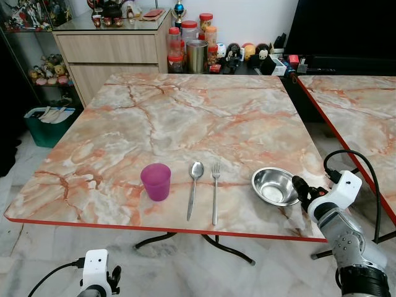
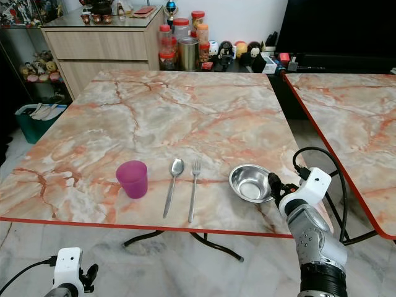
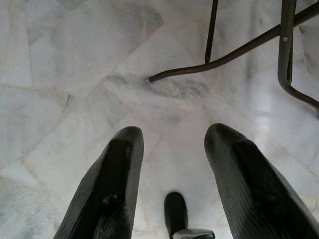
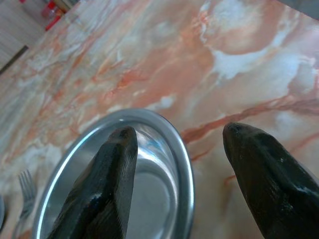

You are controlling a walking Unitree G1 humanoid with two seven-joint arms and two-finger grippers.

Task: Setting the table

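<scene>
Bowl (image 1: 275, 185) sits on bench (image 1: 185, 111) near front edge, right of fork (image 1: 215, 192), spoon (image 1: 195, 185) & purple cup (image 1: 155, 181), w/ right gripper (image 1: 301, 190) just beside its rim. Right wrist view: fingers (image 4: 99, 184) apart, straddling the rim, so an off-centre pinch could tip or skid the bowl into the fork or off the edge. Left wrist view: left gripper (image 3: 172, 184) spread, idle over floor (image 3: 75, 74).

Marble-top table (image 1: 185, 117) w/ red edge, wood cabinet (image 1: 111, 52) behind, pale marble floor (image 3: 75, 74)
</scene>
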